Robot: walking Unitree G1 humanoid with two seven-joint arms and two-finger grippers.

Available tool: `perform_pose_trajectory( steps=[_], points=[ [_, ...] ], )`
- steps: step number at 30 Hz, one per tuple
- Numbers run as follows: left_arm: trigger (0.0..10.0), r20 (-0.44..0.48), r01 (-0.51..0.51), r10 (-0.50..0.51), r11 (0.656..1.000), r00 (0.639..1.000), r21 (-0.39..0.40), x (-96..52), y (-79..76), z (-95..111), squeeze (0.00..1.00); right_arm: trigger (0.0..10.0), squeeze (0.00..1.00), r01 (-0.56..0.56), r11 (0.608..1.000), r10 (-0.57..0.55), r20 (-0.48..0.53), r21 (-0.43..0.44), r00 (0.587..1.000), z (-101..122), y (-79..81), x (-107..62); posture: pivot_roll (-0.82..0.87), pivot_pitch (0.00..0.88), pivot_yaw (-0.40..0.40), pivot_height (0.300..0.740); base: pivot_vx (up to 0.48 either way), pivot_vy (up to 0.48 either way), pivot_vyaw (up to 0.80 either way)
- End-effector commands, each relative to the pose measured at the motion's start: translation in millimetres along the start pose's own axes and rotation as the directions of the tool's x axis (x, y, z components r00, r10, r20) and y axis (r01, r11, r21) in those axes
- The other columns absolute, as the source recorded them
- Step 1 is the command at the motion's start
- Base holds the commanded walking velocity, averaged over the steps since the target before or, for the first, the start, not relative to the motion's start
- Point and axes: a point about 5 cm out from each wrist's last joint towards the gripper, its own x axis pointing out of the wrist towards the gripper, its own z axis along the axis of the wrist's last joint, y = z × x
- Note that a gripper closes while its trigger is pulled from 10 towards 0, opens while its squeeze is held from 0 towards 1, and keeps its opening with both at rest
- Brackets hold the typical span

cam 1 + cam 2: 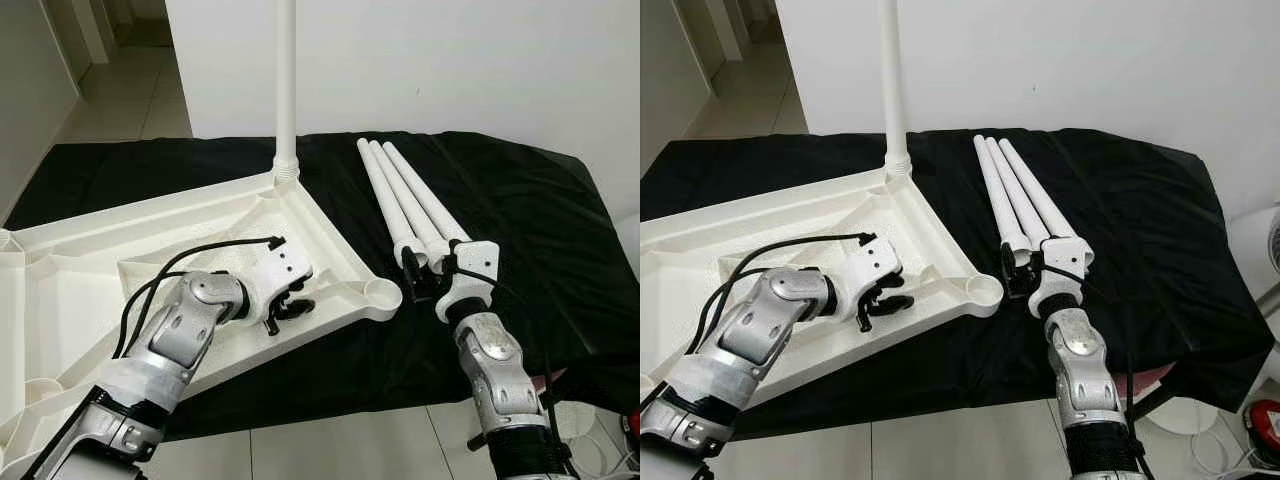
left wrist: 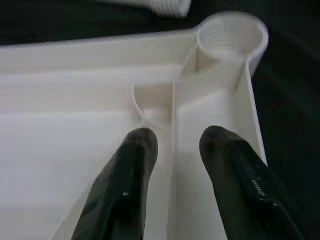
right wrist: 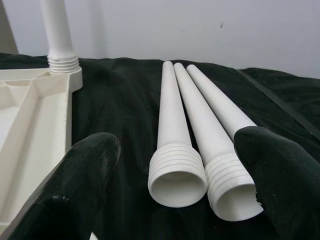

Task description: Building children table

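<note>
The upturned white table panel [image 1: 60,290] lies on the black cloth [image 1: 540,240], one leg [image 1: 286,90] standing upright in its far corner socket. The left tool [image 1: 283,312] reaches in from the left, fingers [image 2: 125,195] spread astride a panel rib, the empty corner socket [image 2: 231,39] just ahead. The right tool [image 1: 425,275], spread, points at the threaded near ends of three loose legs [image 1: 405,195], which lie side by side pointing away.
</note>
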Motion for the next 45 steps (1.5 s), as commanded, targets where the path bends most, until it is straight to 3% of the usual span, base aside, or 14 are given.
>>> perform_pose_trajectory(
  steps=[1,3,7,8,10,12,17,19,20,21,27,34,45],
  points=[
    [10.0,0.105,-0.164,0.165,0.986,0.981,-0.016,-3.1,9.9,16.4,0.0,10.0,0.0,0.03,0.999,-0.03,0.003,0.026,1.0,-0.4,-1.2,2.8,-0.02,0.0,-0.045,0.74,0.0,0.0,0.0],
    [10.0,0.21,-0.198,0.206,0.979,0.956,-0.055,-6.1,12.2,30.1,0.0,10.0,0.0,0.053,0.998,-0.054,0.011,0.043,0.998,2.2,0.7,6.6,-0.03,0.0,-0.046,0.74,0.0,0.0,0.0],
    [10.0,0.245,-0.216,0.227,0.974,0.943,-0.071,-6.8,13.1,34.4,0.0,10.0,0.0,0.06,0.997,-0.061,0.016,0.047,0.998,3.5,1.9,8.0,-0.03,0.0,-0.046,0.74,0.0,0.0,0.0],
    [10.0,0.319,-0.247,0.281,0.958,0.905,-0.143,-8.0,16.5,43.4,0.0,10.0,0.0,0.07,0.996,-0.072,0.029,0.051,0.997,5.6,5.5,10.9,-0.03,0.0,-0.042,0.74,0.0,0.0,0.0],
    [10.0,0.319,-0.247,0.281,0.958,0.905,-0.143,-8.0,16.5,43.4,0.0,10.0,0.0,0.07,0.996,-0.072,0.029,0.051,0.997,5.6,5.5,10.9,-0.03,0.0,-0.042,0.74,0.0,0.0,0.0],
    [10.0,0.359,-0.277,0.376,0.913,0.854,-0.298,-9.2,26.0,48.3,0.0,10.0,0.0,0.104,0.994,-0.106,0.04,0.041,0.994,7.8,7.2,15.0,-0.05,0.0,-0.018,0.74,0.0,0.0,0.0],
    [10.0,0.356,-0.295,0.441,0.87,0.824,-0.394,-9.2,33.4,47.5,0.0,10.0,0.0,0.132,0.991,-0.133,0.037,0.033,0.99,8.5,7.3,18.2,-0.06,0.0,-0.004,0.74,0.0,0.0,0.0],
    [10.0,0.322,-0.326,0.514,0.81,0.795,-0.488,-8.4,43.4,42.3,0.0,10.0,0.0,0.164,0.986,-0.164,0.05,0.003,0.985,11.7,7.1,23.0,-0.1,0.0,0.042,0.74,0.0,0.0,0.0],
    [10.0,0.322,-0.326,0.514,0.81,0.795,-0.488,-8.4,43.4,42.3,0.0,10.0,0.0,0.164,0.986,-0.164,0.05,0.003,0.985,11.7,7.1,23.0,-0.1,0.0,0.042,0.74,0.0,0.0,0.0],
    [10.0,0.305,-0.327,0.533,0.785,0.789,-0.526,-7.0,45.8,39.3,0.0,10.0,0.0,0.183,0.983,-0.182,0.059,-0.008,0.982,13.4,6.6,24.5,-0.1,0.0,0.05,0.74,0.0,0.0,0.0],
    [10.0,0.3,-0.335,0.551,0.769,0.779,-0.544,-2.8,48.6,35.9,0.0,10.0,0.0,0.203,0.979,-0.202,0.064,-0.004,0.977,13.9,5.6,25.5,-0.12,0.0,0.055,0.74,0.0,0.0,0.0],
    [10.0,0.316,-0.336,0.595,0.733,0.739,-0.592,3.3,52.1,38.0,0.0,10.0,0.0,0.186,0.982,-0.187,0.069,0.024,0.98,14.0,12.0,26.7,-0.13,0.0,0.031,0.74,0.0,0.0,0.0],
    [10.0,0.262,-0.426,0.632,0.72,0.73,-0.548,3.4,52.7,31.5,0.0,10.0,0.0,0.183,0.983,-0.184,0.071,0.021,0.98,12.7,15.0,29.6,-0.09,0.0,0.015,0.74,0.0,0.0,0.0]
  ],
)
